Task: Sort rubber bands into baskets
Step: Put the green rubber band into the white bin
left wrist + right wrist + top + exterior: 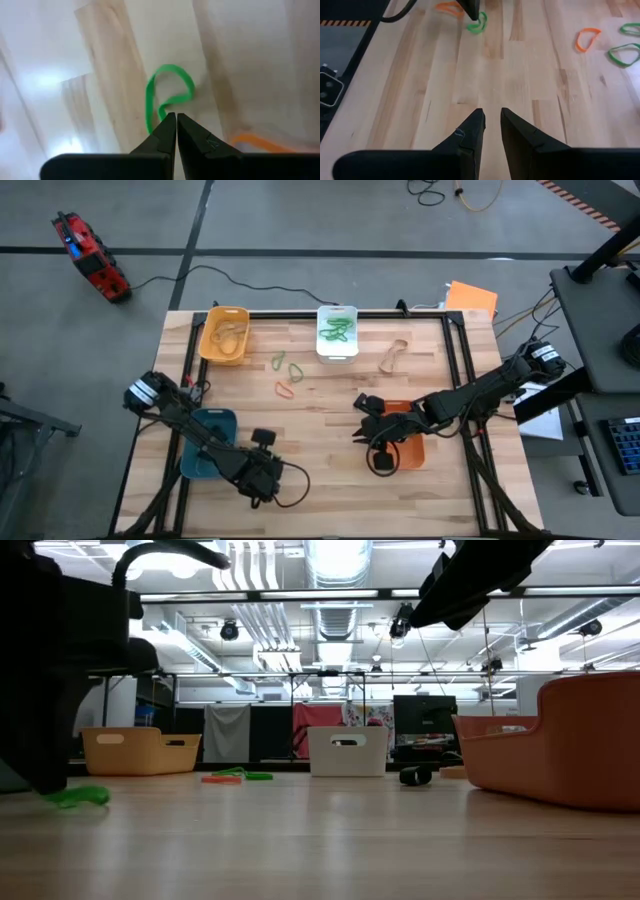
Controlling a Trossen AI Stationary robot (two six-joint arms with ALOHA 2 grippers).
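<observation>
High view showed the left gripper (262, 492) low near the surface (320, 430) by the teal basket (205, 442), its jaws shut on a green rubber band (167, 100). Farther right, the right gripper (362, 420) hovered beside the orange basket (408, 448), jaws slightly parted, holding nothing.

Bright ceiling lamps glare in the low view; left wrist view overexposed, blurred.

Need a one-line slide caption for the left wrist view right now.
Left end effector shut on a green rubber band on the wooden table.
</observation>
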